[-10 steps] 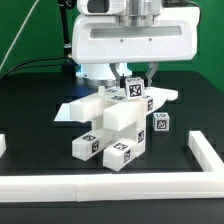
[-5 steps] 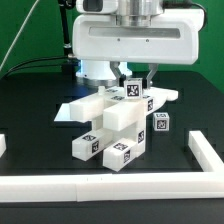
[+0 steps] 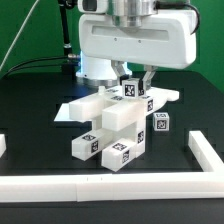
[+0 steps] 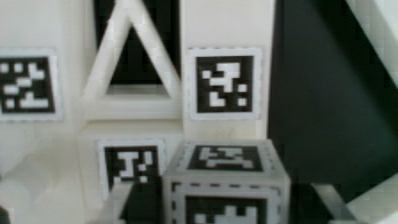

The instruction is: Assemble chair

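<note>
The chair [image 3: 110, 125] is a partly joined stack of chunky white tagged blocks and slabs in the middle of the black table. A small tagged block [image 3: 132, 89] sits on top of it, and another small tagged block [image 3: 160, 122] is at its right side. My gripper [image 3: 134, 82] hangs straight over the top block, with a grey finger on each side of it. In the wrist view that block [image 4: 222, 165] lies between the jaws of my gripper [image 4: 217, 200] with finger pads against both sides. Tagged chair slats [image 4: 222, 85] show beyond it.
Long plain white border rails run along the front [image 3: 110, 183] and the exterior view's right [image 3: 205, 150], with a short piece at the left [image 3: 3, 145]. The white gripper body [image 3: 135, 40] fills the space above the chair.
The gripper body has turned. The top block has turned with it, and the chair has not moved.
</note>
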`<state>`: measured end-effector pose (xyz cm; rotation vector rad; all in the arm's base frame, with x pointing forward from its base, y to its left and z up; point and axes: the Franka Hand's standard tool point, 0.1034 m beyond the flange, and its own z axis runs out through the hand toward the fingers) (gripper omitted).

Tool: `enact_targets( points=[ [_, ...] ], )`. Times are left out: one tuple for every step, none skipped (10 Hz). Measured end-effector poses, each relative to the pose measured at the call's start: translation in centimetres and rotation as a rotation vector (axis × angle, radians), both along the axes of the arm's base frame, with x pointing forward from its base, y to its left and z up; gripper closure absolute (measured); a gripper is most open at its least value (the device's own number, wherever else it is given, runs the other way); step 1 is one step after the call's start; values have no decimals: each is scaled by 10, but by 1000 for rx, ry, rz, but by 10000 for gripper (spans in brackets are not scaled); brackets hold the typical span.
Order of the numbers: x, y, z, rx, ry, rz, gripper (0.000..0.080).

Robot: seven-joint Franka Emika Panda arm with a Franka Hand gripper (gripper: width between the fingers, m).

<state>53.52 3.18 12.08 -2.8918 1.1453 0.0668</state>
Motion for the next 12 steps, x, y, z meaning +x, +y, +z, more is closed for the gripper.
enact_targets(
  points=[
    [0, 1, 0, 1, 3, -82, 509],
    [0, 1, 0, 1, 3, -92, 509],
    [0, 1, 0, 1, 3, -82, 429],
    [0, 1, 0, 1, 2, -50, 286],
    [0, 1, -1, 2, 1, -26, 286],
    [0, 0, -1, 7, -9, 182, 179],
    [1, 3, 0, 12, -20, 335, 179],
    [1, 7, 1, 15, -30, 427, 155],
    [1, 4, 0, 15, -30, 485, 151],
    [1, 4, 0, 16, -32, 548, 151],
    [1, 4, -1, 16, -34, 604, 150],
    [2, 2, -2, -12, -39, 818, 150]
  ],
)
